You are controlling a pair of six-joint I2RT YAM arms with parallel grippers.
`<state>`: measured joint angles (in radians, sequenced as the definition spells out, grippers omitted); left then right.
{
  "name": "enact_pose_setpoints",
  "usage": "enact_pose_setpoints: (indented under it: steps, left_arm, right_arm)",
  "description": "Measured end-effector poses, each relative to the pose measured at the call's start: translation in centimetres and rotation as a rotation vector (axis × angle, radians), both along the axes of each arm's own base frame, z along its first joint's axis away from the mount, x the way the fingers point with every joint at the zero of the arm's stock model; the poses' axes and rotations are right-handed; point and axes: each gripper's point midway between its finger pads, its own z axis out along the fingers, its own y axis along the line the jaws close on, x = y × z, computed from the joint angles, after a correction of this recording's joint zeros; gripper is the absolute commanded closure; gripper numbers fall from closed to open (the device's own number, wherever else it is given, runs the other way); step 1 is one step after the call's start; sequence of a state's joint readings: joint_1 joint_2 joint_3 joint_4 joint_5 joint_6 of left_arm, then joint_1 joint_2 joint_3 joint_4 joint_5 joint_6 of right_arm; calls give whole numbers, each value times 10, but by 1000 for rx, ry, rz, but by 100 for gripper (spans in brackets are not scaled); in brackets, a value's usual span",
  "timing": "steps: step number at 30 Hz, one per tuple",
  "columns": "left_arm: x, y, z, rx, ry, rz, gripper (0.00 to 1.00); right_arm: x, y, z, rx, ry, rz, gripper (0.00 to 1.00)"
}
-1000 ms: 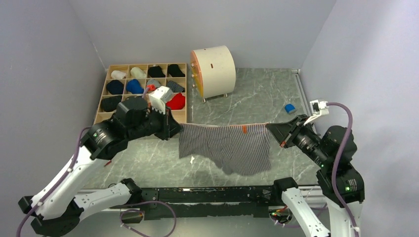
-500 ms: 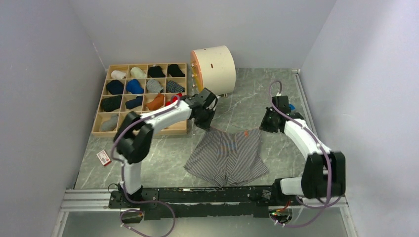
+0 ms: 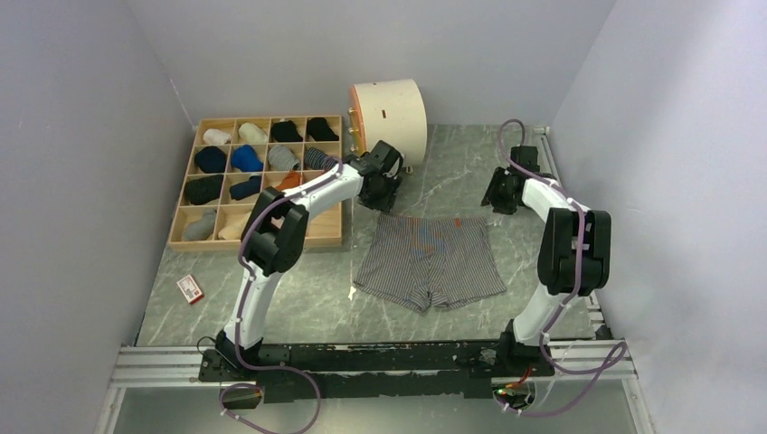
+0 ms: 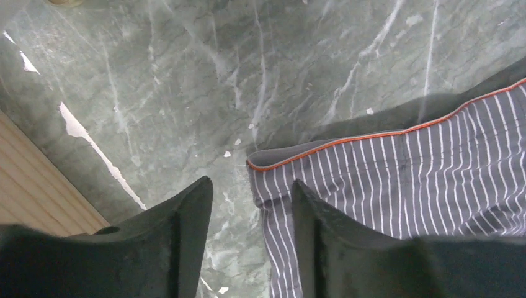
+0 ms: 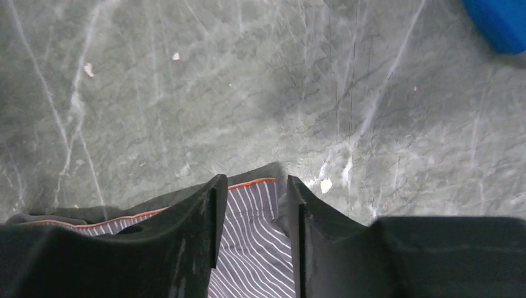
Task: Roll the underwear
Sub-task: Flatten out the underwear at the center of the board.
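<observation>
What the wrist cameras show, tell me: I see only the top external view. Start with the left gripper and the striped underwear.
Observer: The left gripper is open; a corner of the striped underwear, at its orange-trimmed waistband, lies flat on the marble table just ahead of the fingers, unpinched.
Operator: Now the right one.
Observer: The right gripper is open too; the other waistband corner shows in the gap between its fingers.
Operator: Report what that arm hides.
Observer: A blue block lies on the table beyond the right gripper, apart from the cloth.
</observation>
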<state>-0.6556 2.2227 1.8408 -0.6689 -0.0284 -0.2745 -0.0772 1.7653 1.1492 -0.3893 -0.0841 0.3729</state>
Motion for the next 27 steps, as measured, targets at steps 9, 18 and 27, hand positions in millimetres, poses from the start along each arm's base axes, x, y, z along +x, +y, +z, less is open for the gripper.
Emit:
enact_pose_setpoints:
  steps: [9, 18, 27]
  left_arm:
    - [-28, 14, 7, -37, 25, -27, 25]
    - [-107, 17, 42, -117, 10, -99, 20]
    - [-176, 70, 42, -179, 16, 1, 14]
  right_arm:
    - [-25, 12, 60, 41, -140, 16, 53]
    - [-91, 32, 63, 150, -153, -12, 52]
    - [-175, 41, 8, 195, 65, -103, 50]
